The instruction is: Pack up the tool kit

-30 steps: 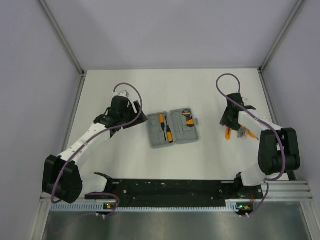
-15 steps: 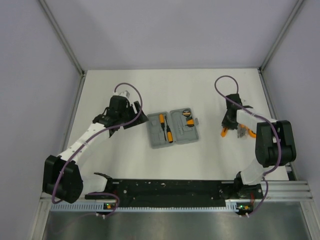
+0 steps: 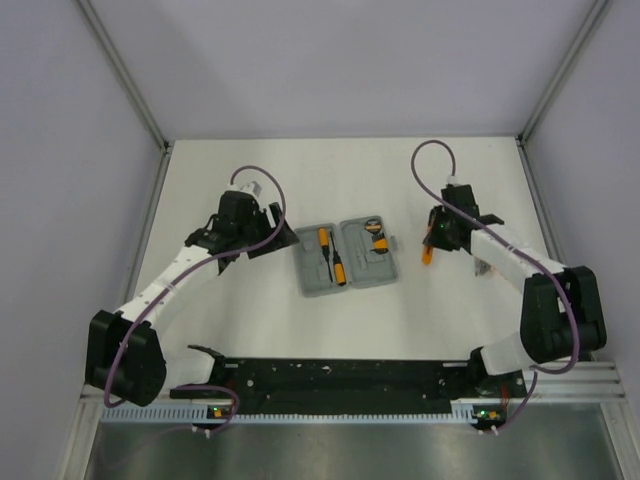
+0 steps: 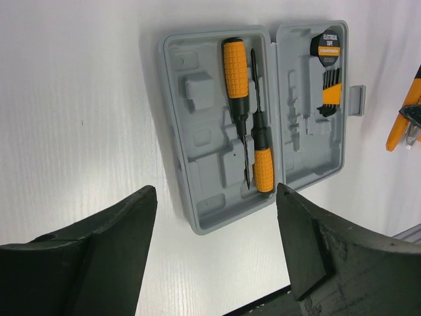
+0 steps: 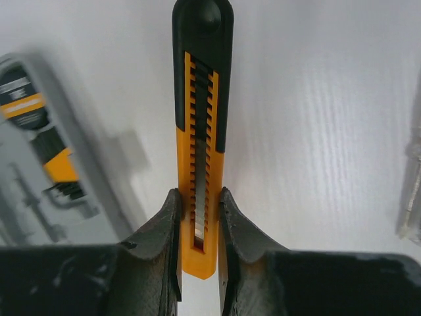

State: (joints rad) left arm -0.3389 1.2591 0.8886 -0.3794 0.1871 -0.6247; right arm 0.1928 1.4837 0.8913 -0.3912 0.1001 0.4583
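Note:
The grey tool case (image 3: 345, 257) lies open mid-table, and it also shows in the left wrist view (image 4: 204, 131). Its left half holds two orange-and-black screwdrivers (image 4: 235, 72). Its right half holds a round black-and-orange roll (image 4: 327, 45) and a small set of bits (image 4: 331, 95). My right gripper (image 3: 430, 243) is shut on an orange-and-black utility knife (image 5: 202, 99), just right of the case; its fingers (image 5: 164, 224) clamp the knife's orange end. My left gripper (image 3: 272, 240) is open and empty, left of the case. No pliers are identifiable.
A small pale item (image 3: 487, 268) lies on the table right of my right gripper; it shows blurred at the right edge of the right wrist view (image 5: 413, 191). The case's blurred edge (image 5: 39, 197) is left of the knife. Enclosure walls surround the white table.
My right gripper has moved left toward the case with the knife held in it. The left arm has not moved.

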